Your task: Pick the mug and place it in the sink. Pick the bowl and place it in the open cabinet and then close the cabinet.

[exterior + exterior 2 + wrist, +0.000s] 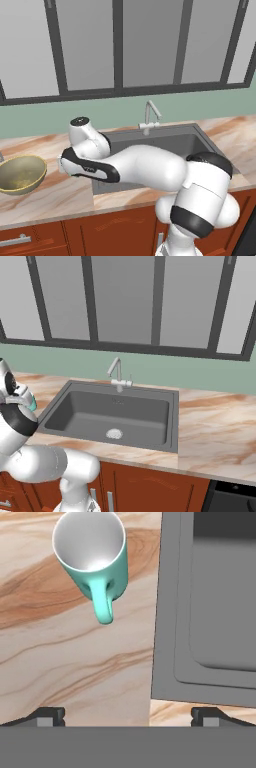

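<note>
Here the gripper (128, 717), jaws spread wide w/ nothing between, hung over the counter (75, 662) beside the sink (210, 612), while the mug (92, 552) stood upright just off the sink's rim, handle pointing back toward the fingertips.

Glossy white rounded arm (150, 170) with black joint bands and caps.

**Teal, olive and marble on the counter**

The mug (95, 554) shows teal-green outside, clean white inside. The bowl (21, 173) glows olive-gold, its inside speckled yellowish. The counter (75, 657) runs cream marble with brown-orange veins. The sink (115, 416) sits dark grey, drain (114, 433) and faucet (118, 374) silver. Drawers (100, 232) below are reddish-brown, the wall (190, 376) pale green, the window frames (118, 45) dark grey.
</note>
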Available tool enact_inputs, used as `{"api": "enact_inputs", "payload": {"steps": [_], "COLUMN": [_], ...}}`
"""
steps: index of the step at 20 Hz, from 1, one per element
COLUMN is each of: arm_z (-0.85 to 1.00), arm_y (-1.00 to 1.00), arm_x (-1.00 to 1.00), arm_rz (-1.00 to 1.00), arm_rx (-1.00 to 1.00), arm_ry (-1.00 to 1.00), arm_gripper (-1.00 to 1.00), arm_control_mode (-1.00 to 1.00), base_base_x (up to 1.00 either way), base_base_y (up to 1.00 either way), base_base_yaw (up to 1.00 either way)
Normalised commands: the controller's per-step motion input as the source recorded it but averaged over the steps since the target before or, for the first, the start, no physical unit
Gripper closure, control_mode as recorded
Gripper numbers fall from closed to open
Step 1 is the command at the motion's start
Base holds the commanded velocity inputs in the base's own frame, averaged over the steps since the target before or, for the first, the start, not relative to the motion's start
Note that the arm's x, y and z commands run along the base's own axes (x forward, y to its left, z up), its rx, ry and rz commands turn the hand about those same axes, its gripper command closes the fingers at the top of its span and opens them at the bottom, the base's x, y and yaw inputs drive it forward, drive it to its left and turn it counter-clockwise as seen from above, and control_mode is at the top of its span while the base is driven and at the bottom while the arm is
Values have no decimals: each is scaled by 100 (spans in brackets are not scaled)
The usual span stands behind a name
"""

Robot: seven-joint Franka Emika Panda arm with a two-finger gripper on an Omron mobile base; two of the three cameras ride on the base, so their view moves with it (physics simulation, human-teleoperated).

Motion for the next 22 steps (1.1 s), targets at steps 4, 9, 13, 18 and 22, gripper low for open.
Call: {"api": "enact_inputs", "payload": {"steps": [4, 9, 13, 18, 22], "arm_z": [-16, -23, -17, -4, -5], "arm_y": [0, 2, 0, 0, 0], "arm_x": [5, 9, 10, 13, 16], "arm_rz": [1, 3, 6, 6, 5], "arm_rx": [0, 0, 0, 0, 3], "arm_ry": [0, 0, -3, -4, 0], "arm_gripper": [-100, -100, -100, -100, -100], "arm_control_mode": [-100, -100, -100, -100, -100], "base_base_x": [0, 0, 0, 0, 0], "base_base_y": [0, 0, 0, 0, 0], "base_base_yaw": [0, 0, 0, 0, 0]}}
